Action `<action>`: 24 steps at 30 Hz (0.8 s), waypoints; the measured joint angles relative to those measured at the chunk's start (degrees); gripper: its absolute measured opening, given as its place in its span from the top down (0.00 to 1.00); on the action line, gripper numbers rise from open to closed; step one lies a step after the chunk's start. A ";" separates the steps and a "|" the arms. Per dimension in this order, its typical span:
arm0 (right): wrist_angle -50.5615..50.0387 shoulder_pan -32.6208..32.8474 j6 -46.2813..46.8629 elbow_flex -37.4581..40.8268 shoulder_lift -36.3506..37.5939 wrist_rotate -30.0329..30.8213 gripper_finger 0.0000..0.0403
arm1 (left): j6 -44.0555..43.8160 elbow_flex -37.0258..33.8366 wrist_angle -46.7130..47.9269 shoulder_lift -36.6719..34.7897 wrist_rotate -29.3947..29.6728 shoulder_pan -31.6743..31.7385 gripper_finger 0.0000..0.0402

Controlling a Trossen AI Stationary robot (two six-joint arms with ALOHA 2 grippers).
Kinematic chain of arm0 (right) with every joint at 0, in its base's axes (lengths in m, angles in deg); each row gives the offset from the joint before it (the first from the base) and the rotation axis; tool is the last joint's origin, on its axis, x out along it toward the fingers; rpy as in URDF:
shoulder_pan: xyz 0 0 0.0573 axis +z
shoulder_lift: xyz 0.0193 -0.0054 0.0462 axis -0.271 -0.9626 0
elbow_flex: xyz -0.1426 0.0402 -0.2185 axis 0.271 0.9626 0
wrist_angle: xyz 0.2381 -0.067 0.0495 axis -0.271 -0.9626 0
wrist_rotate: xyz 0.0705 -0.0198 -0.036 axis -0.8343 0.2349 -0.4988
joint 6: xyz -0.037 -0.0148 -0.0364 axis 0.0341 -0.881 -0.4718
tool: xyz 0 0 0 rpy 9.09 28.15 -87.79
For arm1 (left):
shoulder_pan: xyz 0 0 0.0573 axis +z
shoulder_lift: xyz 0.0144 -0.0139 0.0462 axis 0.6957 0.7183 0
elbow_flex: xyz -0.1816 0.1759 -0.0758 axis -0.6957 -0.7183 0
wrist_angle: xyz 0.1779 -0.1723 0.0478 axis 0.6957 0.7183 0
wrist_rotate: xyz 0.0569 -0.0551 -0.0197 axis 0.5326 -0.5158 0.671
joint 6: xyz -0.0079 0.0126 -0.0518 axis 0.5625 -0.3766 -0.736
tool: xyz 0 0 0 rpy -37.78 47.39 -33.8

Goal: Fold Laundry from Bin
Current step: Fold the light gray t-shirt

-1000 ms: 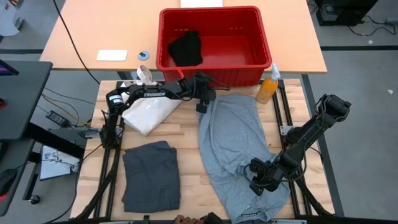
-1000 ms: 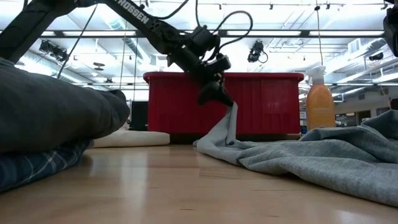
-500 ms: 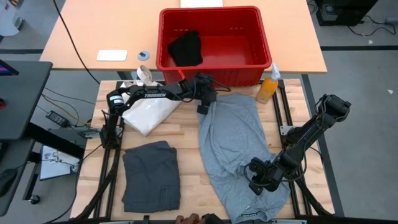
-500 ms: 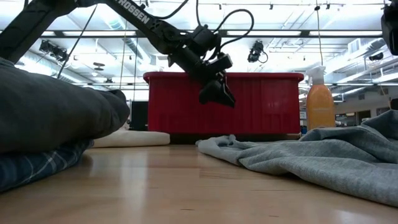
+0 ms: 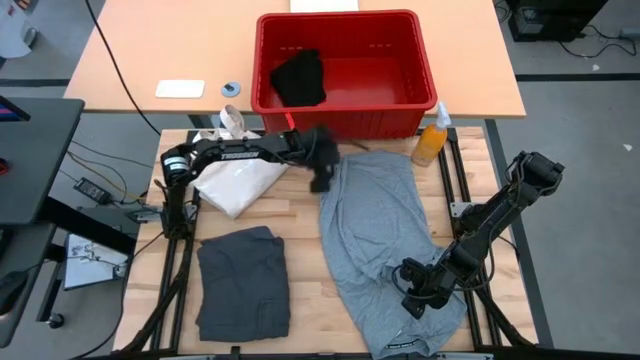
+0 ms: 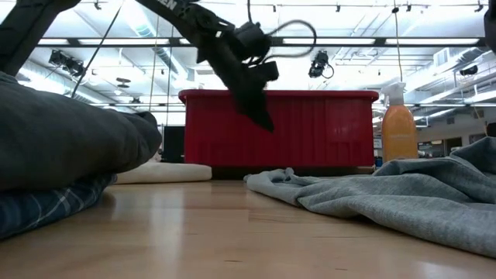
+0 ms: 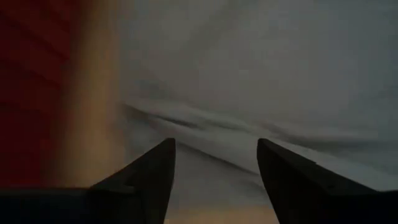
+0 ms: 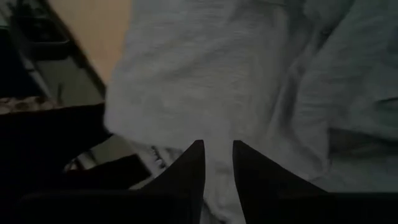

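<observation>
My table top [image 5: 300, 215] is pale wood planks, smooth with a soft satin sheen — the low view catches the light on it. The light grey piece [image 5: 375, 235] is soft matt knit cloth, rumpled and creased. The folded dark charcoal-grey piece [image 5: 243, 282] is a heavier matt fabric. The red bin [image 5: 345, 118] is hard moulded plastic, slightly glossy, and the black piece [image 5: 300, 78] inside is dull cloth. The orange spray bottle [image 5: 430, 143] is shiny translucent plastic. The cream tote bag [image 5: 238, 180] — plain woven cloth, matt. My fingers [image 7: 146, 180] look like dark matt plastic.
</observation>
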 joint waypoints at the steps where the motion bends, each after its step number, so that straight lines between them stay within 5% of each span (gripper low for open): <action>1: 0.37 0.18 -0.03 -0.01 0.03 0.25 0.77 | -2.80 0.00 2.18 0.00 -3.96 -0.33 0.44; 4: -0.29 0.87 -0.88 -0.02 0.03 3.72 0.77 | -8.81 0.00 7.64 0.00 -12.65 -1.23 0.47; 9: -1.81 0.96 -5.05 -0.02 0.03 15.37 0.77 | -15.59 -0.01 8.98 -0.58 -13.61 -4.00 0.51; 12: -2.27 -1.29 -9.89 -0.02 0.03 18.41 0.77 | -16.33 -0.02 9.01 -3.08 -9.76 -6.01 0.54; 17: -3.30 -8.36 -22.95 -1.80 0.01 13.39 0.77 | -9.60 -0.08 8.77 -6.99 0.77 -8.99 0.57; 24: -4.68 -16.33 -38.15 -5.01 -0.01 14.93 0.80 | -8.21 -8.05 2.16 -9.30 2.67 -8.41 0.61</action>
